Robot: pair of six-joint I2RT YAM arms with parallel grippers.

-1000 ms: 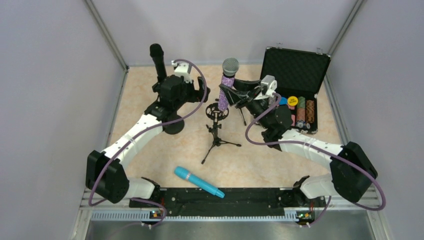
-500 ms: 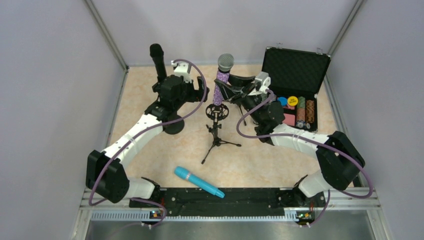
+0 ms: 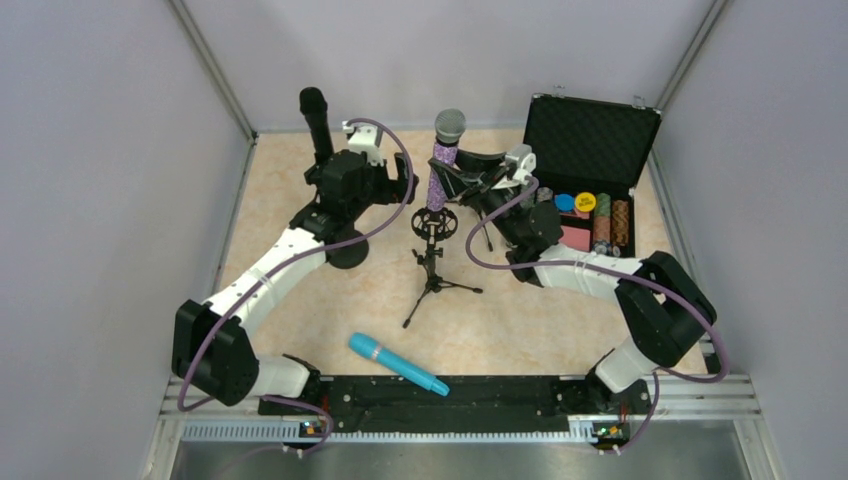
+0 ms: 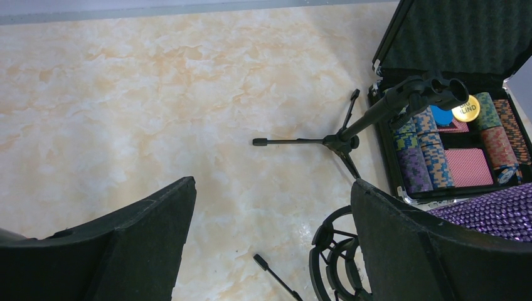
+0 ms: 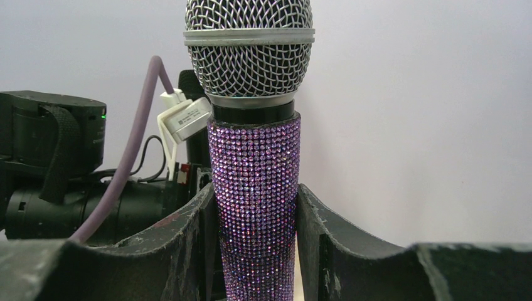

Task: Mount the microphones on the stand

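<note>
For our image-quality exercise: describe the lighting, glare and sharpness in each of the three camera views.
Top external: even, soft light, barely any shadow beneath the stand. Left wrist: table sharp with mild sheen, left gripper dark in the foreground. Right wrist: purple microphone crisp, glitter sparkling, against a plain wall.

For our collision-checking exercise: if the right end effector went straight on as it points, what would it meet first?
Most likely the plain wall beyond the purple microphone that the right end effector grips; depth is unclear.
</note>
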